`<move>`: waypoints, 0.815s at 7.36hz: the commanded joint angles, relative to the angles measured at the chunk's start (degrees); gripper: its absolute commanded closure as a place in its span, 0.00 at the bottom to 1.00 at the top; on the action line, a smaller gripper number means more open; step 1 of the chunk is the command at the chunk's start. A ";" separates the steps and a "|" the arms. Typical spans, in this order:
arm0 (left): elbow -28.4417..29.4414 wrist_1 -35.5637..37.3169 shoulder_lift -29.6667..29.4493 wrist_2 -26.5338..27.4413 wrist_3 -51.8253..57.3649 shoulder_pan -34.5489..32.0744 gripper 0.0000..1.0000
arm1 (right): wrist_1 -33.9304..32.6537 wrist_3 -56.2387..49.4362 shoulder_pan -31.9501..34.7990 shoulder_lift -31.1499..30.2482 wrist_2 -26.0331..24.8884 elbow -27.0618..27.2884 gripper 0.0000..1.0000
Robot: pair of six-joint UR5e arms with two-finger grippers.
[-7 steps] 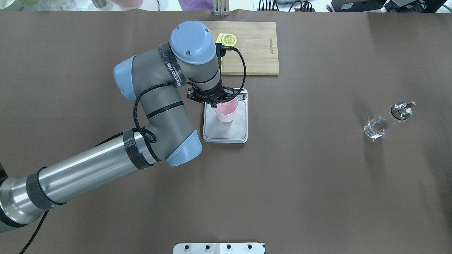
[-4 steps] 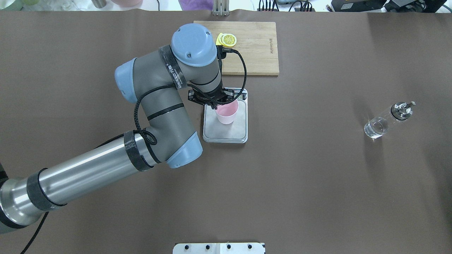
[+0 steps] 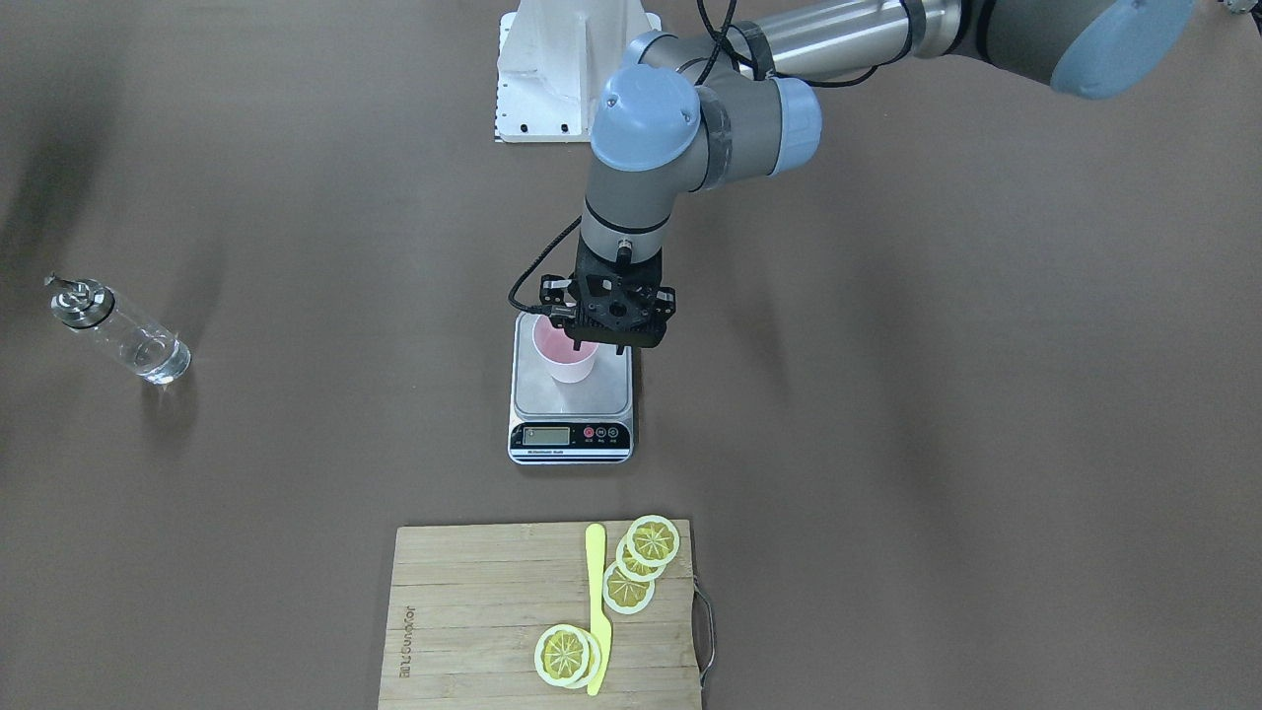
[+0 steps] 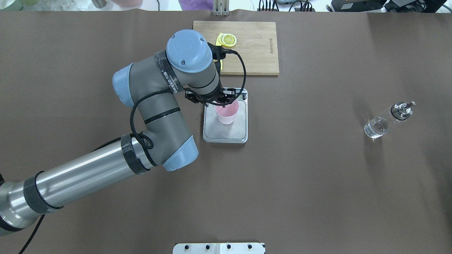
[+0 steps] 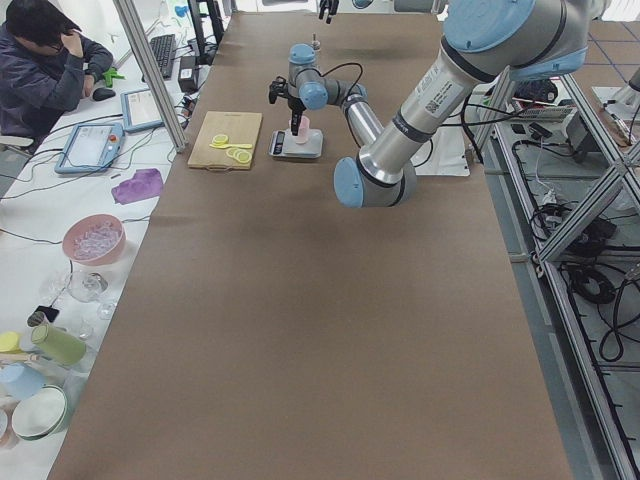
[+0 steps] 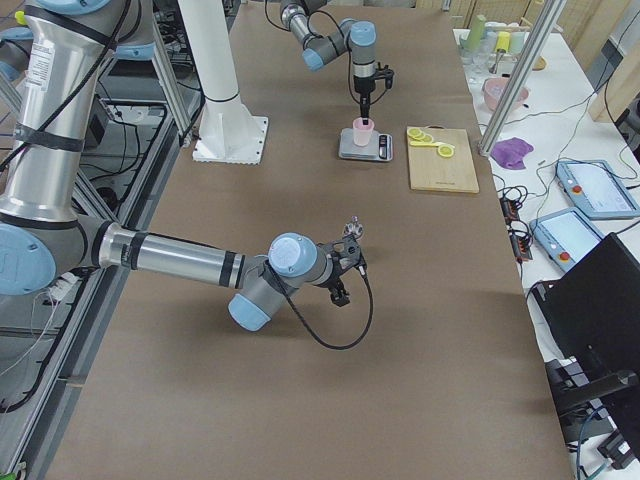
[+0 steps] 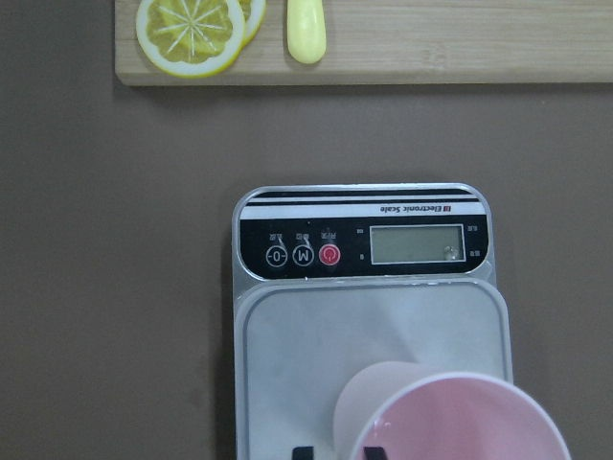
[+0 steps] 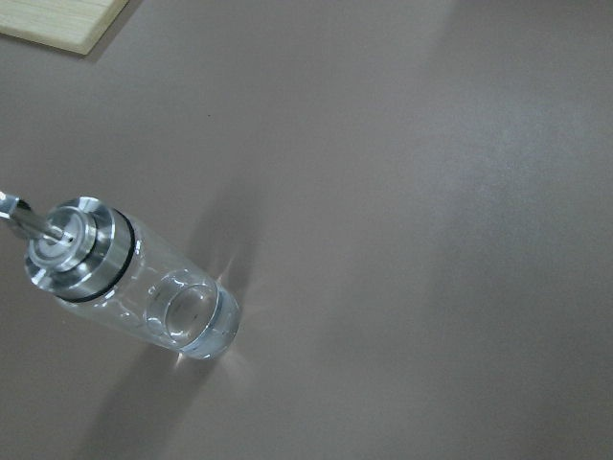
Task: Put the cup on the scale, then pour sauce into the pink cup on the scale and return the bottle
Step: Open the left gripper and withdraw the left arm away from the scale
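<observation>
While astride cup [image 4: 226, 112] rim, left tool [image 7: 337, 452] was slightly spread; cup inset from scale [image 4: 229, 132] edges; bottle [image 4: 383, 121] well apart; right tool [image 6: 340, 292] state: cannot tell.

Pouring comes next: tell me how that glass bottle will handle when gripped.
The bottle looks like smooth clear glass, so probably slippery and breakable. Upright on a narrow base with a metal cap on top, it may tip if nudged.

- Clear glass bottle [image 8: 144, 287] upright on brown bench cover [image 8: 431, 240], viewed from above.
- Silver spout cap [image 8: 77, 247]; sauce [image 8: 192, 321] barely discernible.
- Wooden board [image 8: 57, 19] corner well apart.
</observation>
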 commanded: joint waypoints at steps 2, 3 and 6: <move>-6.66 5.32 0.10 -0.76 1.57 -2.37 0.02 | 0.00 0.15 0.00 0.38 -0.10 0.00 0.00; -11.92 13.99 0.18 -2.85 7.85 -5.35 0.02 | 0.00 0.07 0.00 0.47 -0.10 0.00 0.00; -24.78 37.58 6.48 -3.66 36.17 -19.82 0.02 | 0.44 -0.02 0.00 0.91 -0.01 -0.09 0.00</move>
